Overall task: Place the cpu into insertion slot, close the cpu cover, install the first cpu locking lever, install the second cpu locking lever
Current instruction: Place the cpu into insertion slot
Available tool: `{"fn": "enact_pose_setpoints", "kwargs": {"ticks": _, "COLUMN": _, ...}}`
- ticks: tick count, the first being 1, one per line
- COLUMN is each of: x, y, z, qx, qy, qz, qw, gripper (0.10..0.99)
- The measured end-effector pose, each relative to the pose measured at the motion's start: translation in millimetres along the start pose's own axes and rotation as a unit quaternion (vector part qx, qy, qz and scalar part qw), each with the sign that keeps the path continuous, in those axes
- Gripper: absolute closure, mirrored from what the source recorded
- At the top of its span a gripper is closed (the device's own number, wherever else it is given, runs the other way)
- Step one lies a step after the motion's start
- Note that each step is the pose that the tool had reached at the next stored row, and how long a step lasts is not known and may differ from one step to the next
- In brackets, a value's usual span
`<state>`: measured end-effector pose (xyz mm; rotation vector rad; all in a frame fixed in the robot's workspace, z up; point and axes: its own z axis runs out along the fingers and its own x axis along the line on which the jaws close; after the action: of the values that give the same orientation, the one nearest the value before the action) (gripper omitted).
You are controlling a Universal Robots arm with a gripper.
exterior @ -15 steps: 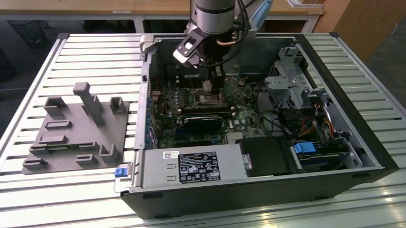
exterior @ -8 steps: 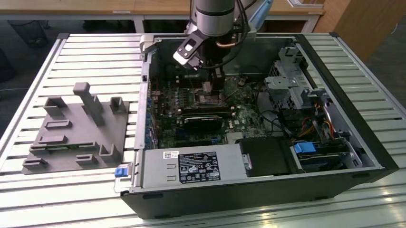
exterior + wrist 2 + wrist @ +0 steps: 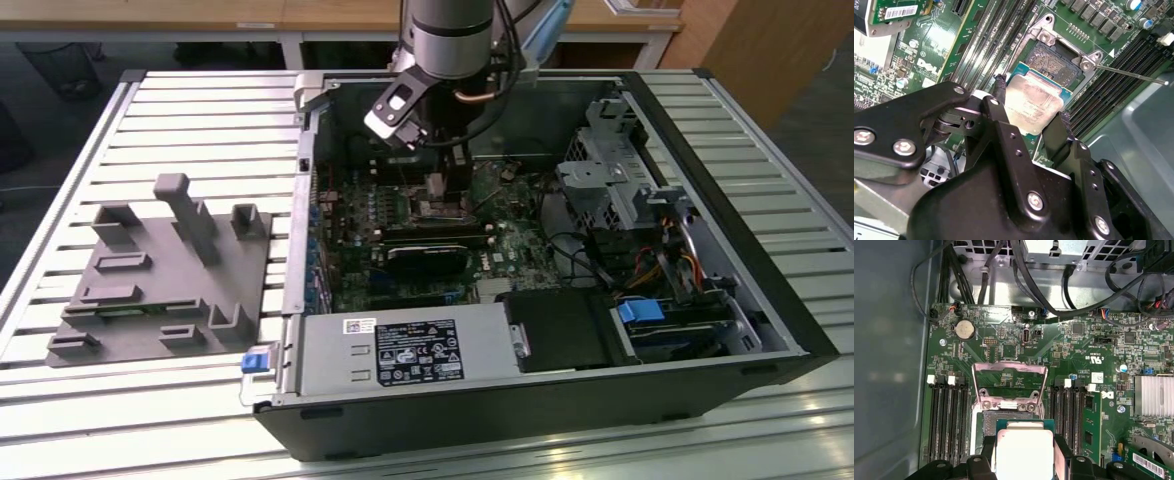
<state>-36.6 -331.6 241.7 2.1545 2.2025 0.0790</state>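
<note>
My gripper [image 3: 1030, 106] is shut on the cpu [image 3: 1036, 97], a silvery square chip clamped by its edges between two black fingers [image 3: 999, 87]. In the first wrist view the cpu [image 3: 1024, 445] hangs over the near part of the insertion slot [image 3: 988, 421], whose dark contact field [image 3: 1054, 62] shows beyond the chip. The cpu cover [image 3: 1009, 384], a silver frame with a big window, is swung open past the slot. A thin locking lever [image 3: 1134, 75] sticks out over the memory slots. In the exterior view the gripper [image 3: 437, 190] reaches down inside the computer case onto the green board.
Long black memory slots [image 3: 949, 420] flank the socket on both sides. A finned heatsink [image 3: 1154, 395] and black cables [image 3: 1069, 285] lie nearby. The case walls [image 3: 721, 200], drive cage [image 3: 614, 180] and power supply [image 3: 400, 350] hem in the arm. A grey fixture [image 3: 160, 270] sits on the table.
</note>
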Motion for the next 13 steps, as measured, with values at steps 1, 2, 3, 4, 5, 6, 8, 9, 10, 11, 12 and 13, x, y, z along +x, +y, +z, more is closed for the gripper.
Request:
{"fn": "enact_pose_setpoints", "kwargs": {"ticks": 1, "x": 0.0, "y": -0.1, "z": 0.4, "qx": 0.0000, "qy": 0.0000, "qz": 0.000, "qw": 1.0000, "gripper": 0.545}}
{"fn": "enact_pose_setpoints", "kwargs": {"ticks": 2, "x": 0.0, "y": -0.3, "z": 0.8, "qx": -0.0001, "qy": 0.0000, "qz": 0.000, "qw": 1.0000, "gripper": 0.545}}
{"fn": "enact_pose_setpoints", "kwargs": {"ticks": 3, "x": 0.0, "y": -0.5, "z": 1.2, "qx": 0.0000, "qy": 0.0000, "qz": 0.000, "qw": 1.0000, "gripper": 0.545}}
{"fn": "enact_pose_setpoints", "kwargs": {"ticks": 4, "x": 0.1, "y": -0.7, "z": 1.5, "qx": 0.0000, "qy": 0.0000, "qz": 0.000, "qw": 1.0000, "gripper": 0.545}}
{"fn": "enact_pose_setpoints", "kwargs": {"ticks": 5, "x": 0.1, "y": -1.0, "z": 1.9, "qx": 0.0000, "qy": 0.0000, "qz": 0.000, "qw": 1.0000, "gripper": 0.545}}
{"fn": "enact_pose_setpoints", "kwargs": {"ticks": 6, "x": 0.2, "y": -1.1, "z": 2.5, "qx": 0.0000, "qy": 0.0000, "qz": 0.000, "qw": 1.0000, "gripper": 0.545}}
{"fn": "enact_pose_setpoints", "kwargs": {"ticks": 8, "x": 0.3, "y": -1.4, "z": 4.1, "qx": 0.0000, "qy": 0.0000, "qz": 0.000, "qw": 1.0000, "gripper": 0.545}}
{"fn": "enact_pose_setpoints", "kwargs": {"ticks": 9, "x": 0.4, "y": -1.5, "z": 5.1, "qx": 0.0000, "qy": 0.0000, "qz": 0.000, "qw": 1.0000, "gripper": 0.545}}
{"fn": "enact_pose_setpoints", "kwargs": {"ticks": 10, "x": 0.5, "y": -1.6, "z": 6.1, "qx": 0.0000, "qy": 0.0000, "qz": 0.000, "qw": 1.0000, "gripper": 0.545}}
{"fn": "enact_pose_setpoints", "kwargs": {"ticks": 11, "x": 0.6, "y": -1.7, "z": 7.2, "qx": 0.0000, "qy": 0.0000, "qz": 0.000, "qw": 1.0000, "gripper": 0.545}}
{"fn": "enact_pose_setpoints", "kwargs": {"ticks": 12, "x": 0.8, "y": -1.8, "z": 8.1, "qx": 0.0000, "qy": 0.0000, "qz": 0.000, "qw": 1.0000, "gripper": 0.545}}
{"fn": "enact_pose_setpoints", "kwargs": {"ticks": 13, "x": 0.9, "y": -1.9, "z": 9.0, "qx": 0.0000, "qy": 0.0000, "qz": 0.000, "qw": 1.0000, "gripper": 0.545}}
